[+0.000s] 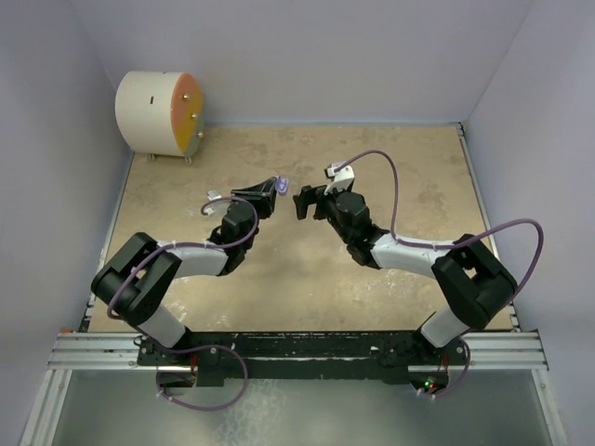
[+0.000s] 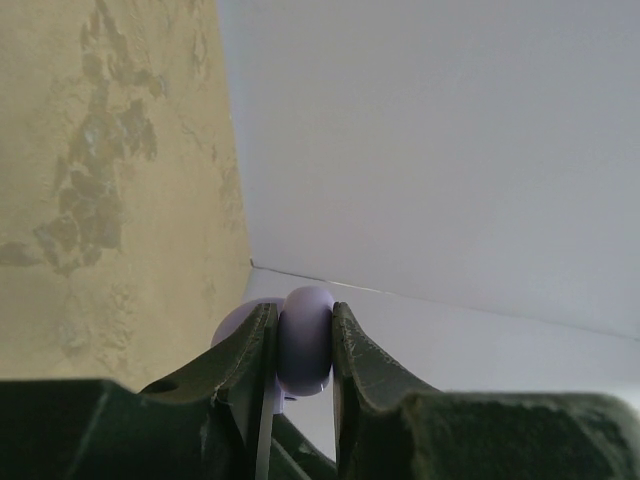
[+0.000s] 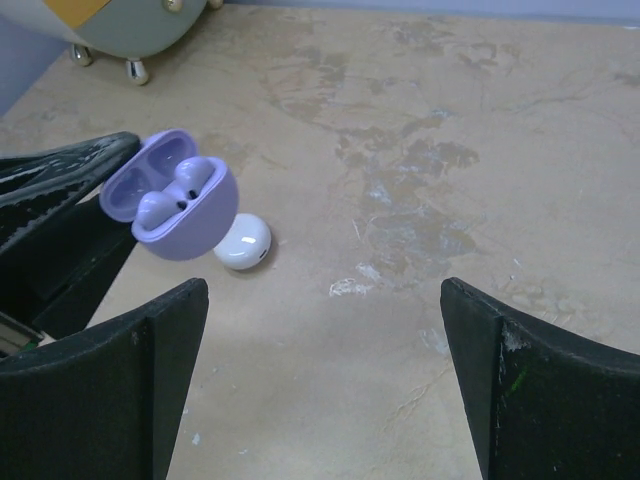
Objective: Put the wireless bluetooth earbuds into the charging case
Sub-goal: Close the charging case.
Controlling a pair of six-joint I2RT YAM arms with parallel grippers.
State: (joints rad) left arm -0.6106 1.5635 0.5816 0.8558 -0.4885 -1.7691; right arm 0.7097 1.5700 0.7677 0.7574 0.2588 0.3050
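Note:
My left gripper (image 1: 271,189) is shut on a lilac charging case (image 1: 280,185) and holds it above the table. In the left wrist view the case (image 2: 305,345) sits pinched between the two fingers of that gripper (image 2: 303,318). In the right wrist view the case (image 3: 190,232) is open, lid back, with two lilac earbuds (image 3: 198,176) seated in it. A closed white case (image 3: 244,243) lies on the table just below it. No white earbuds show. My right gripper (image 1: 303,202) faces the lilac case, open and empty (image 3: 322,300).
A white drum with an orange face (image 1: 159,113) stands at the back left corner; it also shows in the right wrist view (image 3: 120,25). Grey walls close the table on the left, back and right.

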